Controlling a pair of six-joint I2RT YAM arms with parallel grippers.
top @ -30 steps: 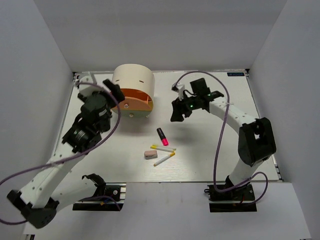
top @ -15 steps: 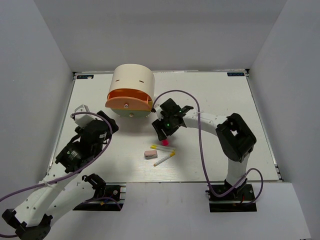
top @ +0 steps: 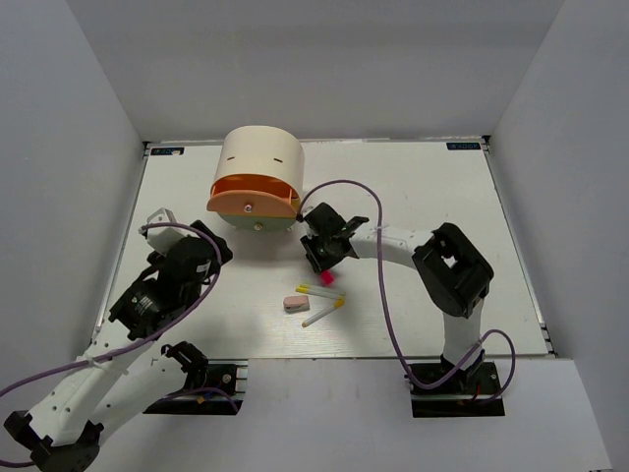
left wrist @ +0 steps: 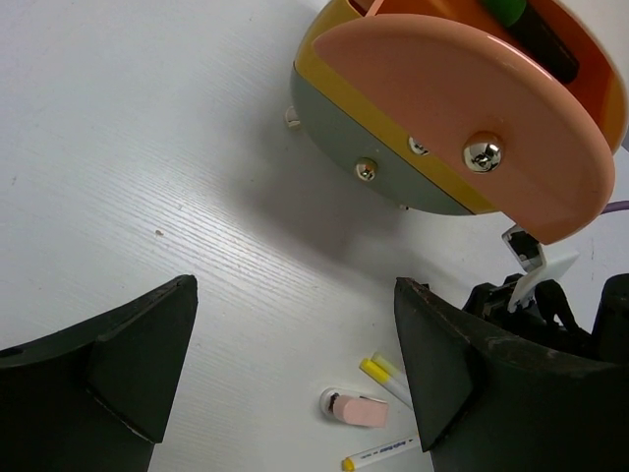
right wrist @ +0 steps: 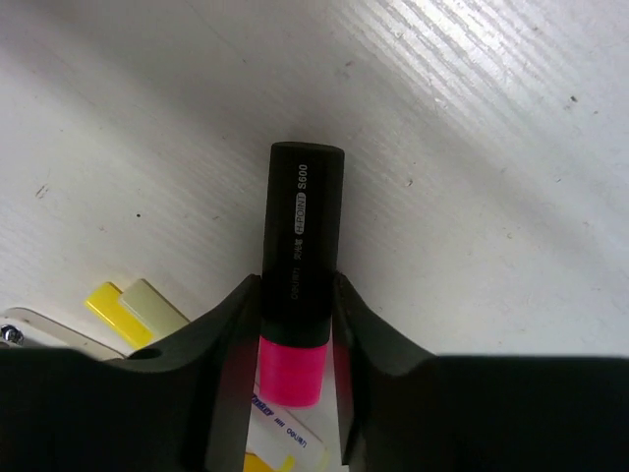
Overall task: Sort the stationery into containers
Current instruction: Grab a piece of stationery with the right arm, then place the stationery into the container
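Observation:
A cream half-cylinder chest (top: 260, 157) stands at the back, its orange drawer (top: 253, 202) pulled out. In the left wrist view the orange drawer (left wrist: 472, 128) holds a green-ended highlighter (left wrist: 506, 10). My right gripper (top: 324, 258) is low over the table, shut on the black highlighter with the pink end (right wrist: 300, 256). Its pink end (top: 327, 278) shows below the gripper. Three white pens (top: 319, 291) (top: 322, 314) and a pinkish mini stapler lie just in front. My left gripper (top: 218, 248) is open and empty, left of the chest.
The chest has a yellow and a grey-green drawer (left wrist: 344, 138) under the orange one, both shut. The right arm's purple cable (top: 344, 185) loops beside the chest. White walls close in the table on three sides.
My right gripper has come from the back right down to the pink highlighter and closed on it. My left arm has drawn back from the chest toward the near left.

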